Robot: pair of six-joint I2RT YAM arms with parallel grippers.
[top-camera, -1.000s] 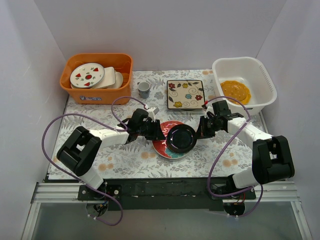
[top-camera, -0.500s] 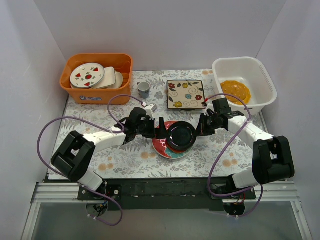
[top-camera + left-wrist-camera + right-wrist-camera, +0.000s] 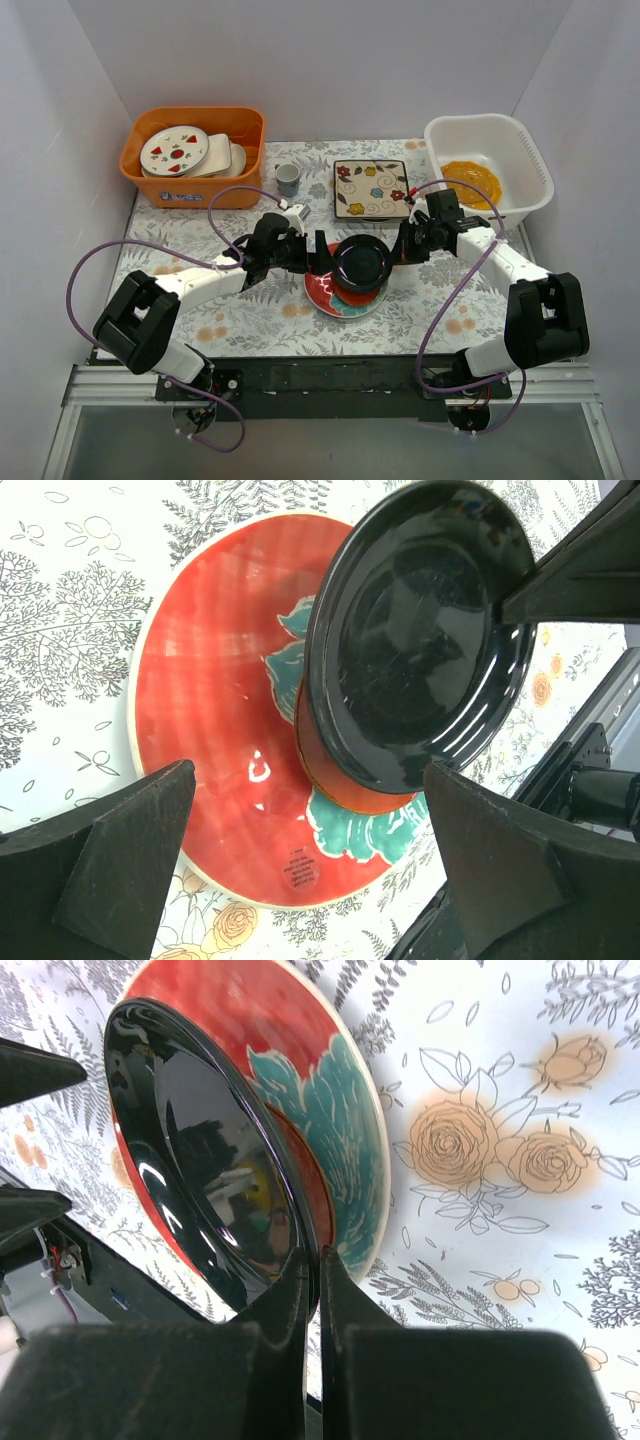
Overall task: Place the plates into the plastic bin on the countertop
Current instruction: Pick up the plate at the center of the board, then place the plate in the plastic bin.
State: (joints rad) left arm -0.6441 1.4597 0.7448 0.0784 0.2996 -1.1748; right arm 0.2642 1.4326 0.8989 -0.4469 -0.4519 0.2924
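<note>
my right pincer (image 3: pixel 400 252) is clamped on the right edge of the dark plate (image 3: pixel 362 263); in the right wrist view the rim sits squeezed between my two fingers. the plate is tilted and lifted off the red and teal plate (image 3: pixel 335 298), which lies flat on the countertop (image 3: pixel 250 310) just below it. my left pincer (image 3: pixel 318 262) stands wide open at the dark plate's left side, one finger on each side of my view and neither touching the plate, so i judge that the right arm alone carries it.

what matters for the coming move is that the white bin (image 3: pixel 485 120) lies to the right of the plate and farther back, on my right arm's side, well apart from my left pincer. the right arm is the nearer one. the plate is round, so no axis needs aligning, but the bin's longer side runs roughly front to back. a yellow plate (image 3: pixel 471 183) already lies inside. i think the carry should go up and over the wide near rim. the square flowered plate (image 3: pixel 371 188) waits behind, between the two arms.
</note>
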